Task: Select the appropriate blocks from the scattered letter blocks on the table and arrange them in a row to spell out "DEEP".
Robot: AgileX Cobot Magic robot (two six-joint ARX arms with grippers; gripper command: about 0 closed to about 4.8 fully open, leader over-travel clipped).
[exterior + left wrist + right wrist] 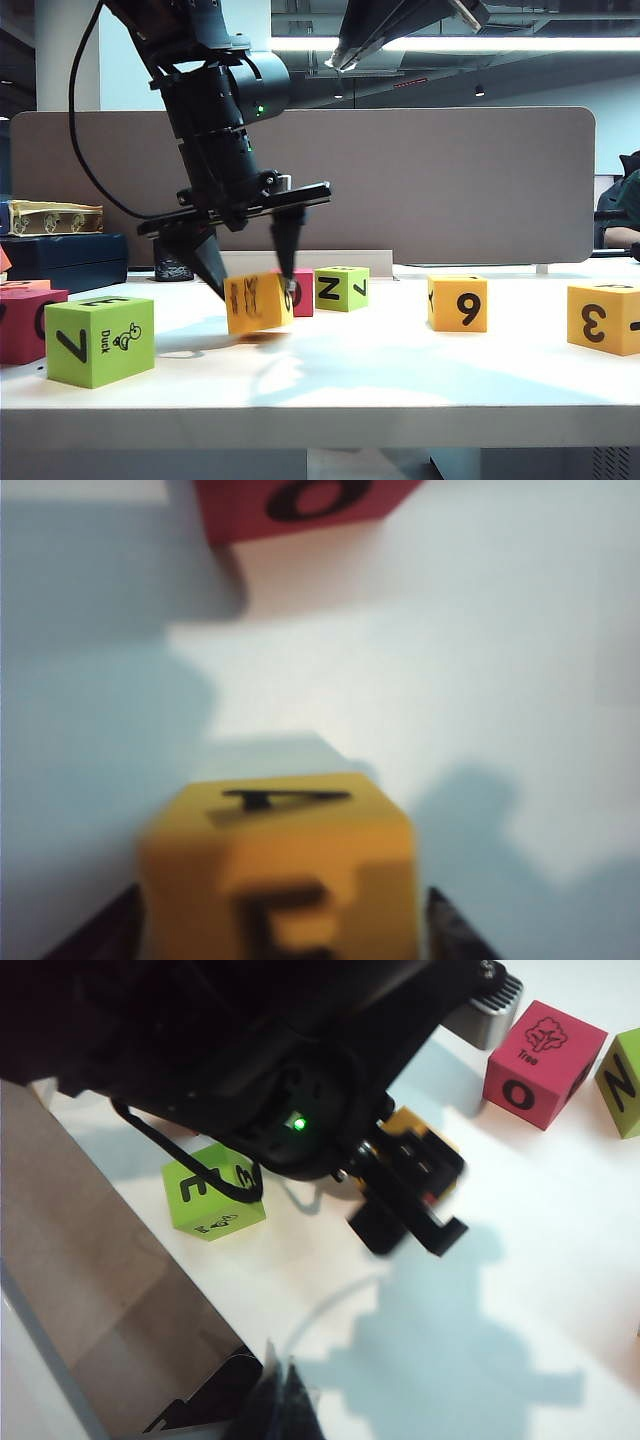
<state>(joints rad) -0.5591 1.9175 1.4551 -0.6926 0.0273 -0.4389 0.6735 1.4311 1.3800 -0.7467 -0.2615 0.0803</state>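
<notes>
Letter blocks (99, 340) on one table (400, 370), two grippers (255, 285)

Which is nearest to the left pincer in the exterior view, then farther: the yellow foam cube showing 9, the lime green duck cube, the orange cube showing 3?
From the left pincer:
1. Lime green foam duck cube, left.
2. Yellow foam cube showing 9, right.
3. Orange foam cube showing 3, far right.

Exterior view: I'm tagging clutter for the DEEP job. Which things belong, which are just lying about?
Job: orange foam cube, left gripper astride it; lime green foam cube with 7; yellow-orange foam cube with 3; right gripper, raised above.
Lying about: yellow foam cube with 9; green N cube; magenta 0 cube.
</notes>
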